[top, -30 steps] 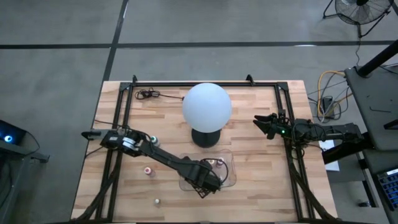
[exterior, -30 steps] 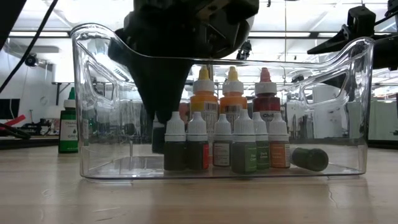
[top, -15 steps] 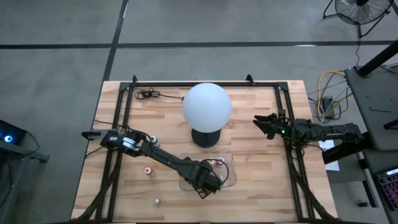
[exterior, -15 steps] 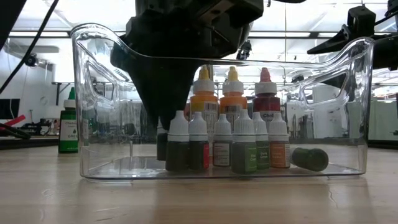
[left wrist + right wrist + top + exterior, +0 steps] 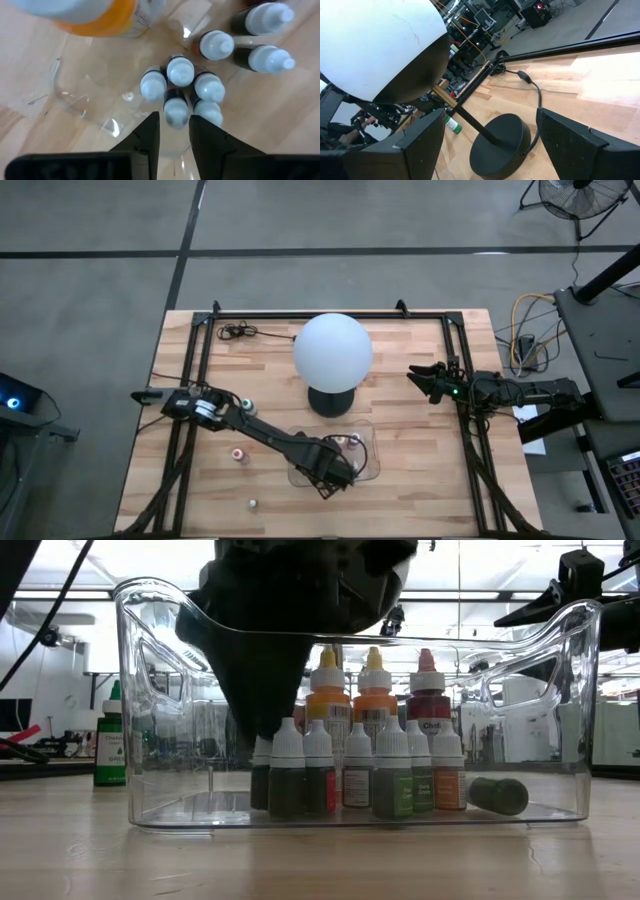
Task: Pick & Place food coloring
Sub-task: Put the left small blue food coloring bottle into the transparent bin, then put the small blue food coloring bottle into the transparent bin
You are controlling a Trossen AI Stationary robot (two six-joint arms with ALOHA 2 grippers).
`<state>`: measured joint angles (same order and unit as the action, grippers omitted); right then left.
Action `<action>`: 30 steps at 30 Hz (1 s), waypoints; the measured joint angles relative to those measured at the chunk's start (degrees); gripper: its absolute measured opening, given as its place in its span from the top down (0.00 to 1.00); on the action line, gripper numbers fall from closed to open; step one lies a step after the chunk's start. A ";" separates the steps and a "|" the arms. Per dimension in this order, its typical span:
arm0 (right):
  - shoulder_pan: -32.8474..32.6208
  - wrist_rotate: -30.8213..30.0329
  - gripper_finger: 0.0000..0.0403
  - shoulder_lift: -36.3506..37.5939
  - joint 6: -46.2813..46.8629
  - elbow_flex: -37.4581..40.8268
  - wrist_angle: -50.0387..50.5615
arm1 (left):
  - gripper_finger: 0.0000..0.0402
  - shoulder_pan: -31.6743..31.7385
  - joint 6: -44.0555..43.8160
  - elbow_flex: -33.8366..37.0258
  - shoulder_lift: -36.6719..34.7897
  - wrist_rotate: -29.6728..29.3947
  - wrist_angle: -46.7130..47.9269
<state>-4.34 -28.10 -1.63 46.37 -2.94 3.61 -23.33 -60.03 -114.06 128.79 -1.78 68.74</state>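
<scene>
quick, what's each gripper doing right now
left gripper: fingers slightly apart above a small bottle in the clear tray, not holding it.
right gripper: open, empty.

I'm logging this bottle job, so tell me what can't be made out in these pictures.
- High view: the left gripper and arm cover most of the clear tray; bottle count hidden.
- Low view: the gripper body hides its fingertips and the bottles behind.
- High view: three loose bottles on the table are too small to read labels.

We see a pale wooden table (image 5: 420, 450) carrying a clear plastic tray (image 5: 366, 467) near its front edge, with the black round base (image 5: 330, 401) of a white globe lamp just behind it. A cable (image 5: 238, 332) lies at the far left, and three small food coloring bottles (image 5: 237, 453) stand loose left of the tray.
</scene>
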 joint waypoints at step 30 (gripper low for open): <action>0.00 0.00 0.25 -0.02 -0.02 0.00 -0.02 | 0.21 -1.35 -2.93 -0.02 -16.12 6.23 4.66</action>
<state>-4.33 -28.10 -1.65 46.35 -2.94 3.60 -24.68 -62.96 -114.08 112.66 4.45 73.40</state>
